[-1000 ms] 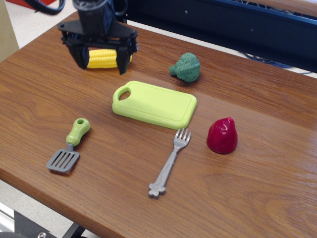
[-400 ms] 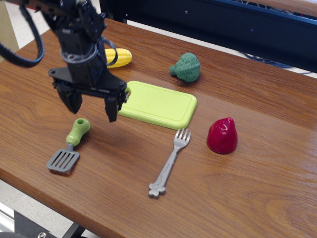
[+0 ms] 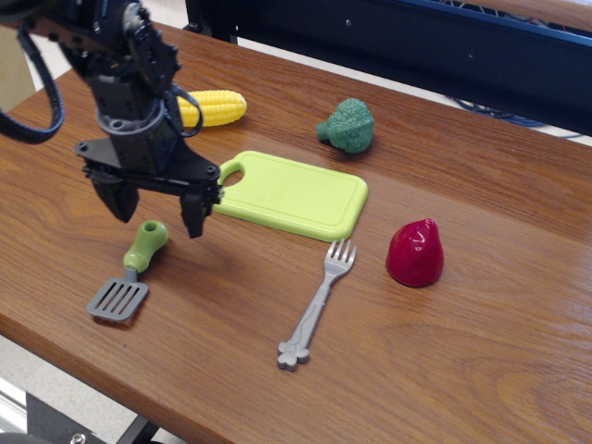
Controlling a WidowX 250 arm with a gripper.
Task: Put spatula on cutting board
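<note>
The spatula [image 3: 131, 272] lies flat on the table at the front left, grey slotted blade toward the front edge, light-green handle pointing back. The light-green cutting board [image 3: 294, 195] lies in the middle of the table, handle hole at its left corner. My gripper [image 3: 157, 218] is open and empty. Its two black fingers point down and straddle the top end of the spatula handle from just above it. The gripper body hides a little of the board's left corner.
A yellow corn cob [image 3: 214, 108] lies at the back left, partly behind my arm. A green broccoli [image 3: 348, 125] sits behind the board. A red pear-like toy [image 3: 415, 252] stands at the right. A grey fork [image 3: 318, 303] lies in front of the board.
My gripper has come from over the corn at the back down and forward to the spatula handle, then shifted slightly left and lower. No object has moved.
</note>
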